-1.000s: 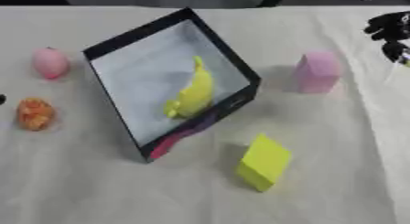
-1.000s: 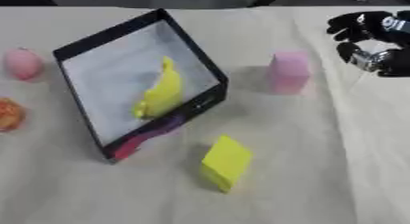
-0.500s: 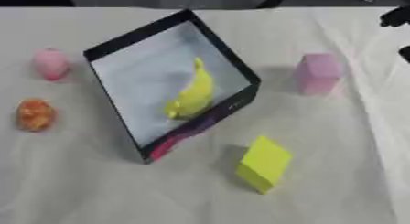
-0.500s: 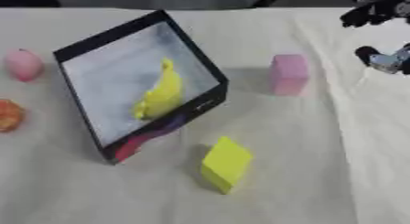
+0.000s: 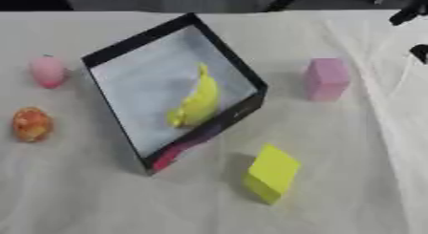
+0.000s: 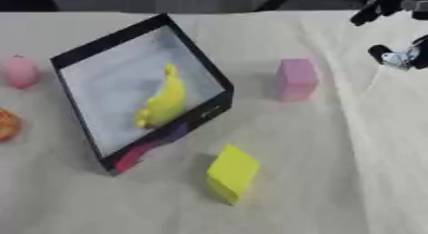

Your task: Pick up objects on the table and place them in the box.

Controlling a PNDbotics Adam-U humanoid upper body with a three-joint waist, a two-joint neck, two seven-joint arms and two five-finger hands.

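Left eye view: banana (image 5: pixel 197 100) lies stem-far in box (image 5: pixel 236 66).

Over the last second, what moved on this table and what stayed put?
The right hand pulled back toward the upper right edge, holding nothing. The box with the banana, the pink block, yellow block, pink fruit and orange fruit stayed put.

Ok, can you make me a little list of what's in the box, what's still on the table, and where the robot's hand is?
box: black box, pale inside
in the box: yellow banana
left of box: pink fruit, orange fruit
right of box: pink block
in front of box: yellow block
right hand: at the top right edge, holding nothing; its fingers are too unclear to judge
left hand: not seen
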